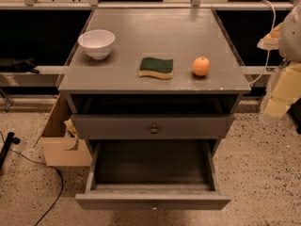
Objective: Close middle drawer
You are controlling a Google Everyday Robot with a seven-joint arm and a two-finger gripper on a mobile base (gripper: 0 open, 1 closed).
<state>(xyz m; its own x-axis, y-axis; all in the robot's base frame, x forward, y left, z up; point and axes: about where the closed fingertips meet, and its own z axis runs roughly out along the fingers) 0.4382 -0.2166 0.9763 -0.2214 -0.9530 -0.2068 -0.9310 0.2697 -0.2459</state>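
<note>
The middle drawer point(153, 201) of the grey cabinet point(155, 81) is pulled far out toward the camera. Its deep grey box point(151, 166) is empty, and its wide flat front is low in the view. Above it, the top drawer point(153, 126) with a round metal knob point(154, 129) stands slightly out. The lowest drawer is hidden. My arm shows blurred at the right edge, and its pale lower end, the gripper point(276, 105), hangs beside the cabinet's right side. It is well above the top drawer and apart from both drawers.
On the cabinet top are a white bowl point(96, 43), a green and yellow sponge point(156, 68) and an orange point(201, 66). An open cardboard box point(59, 145) sits on the floor at the cabinet's left. A black cable point(51, 192) runs across the speckled floor.
</note>
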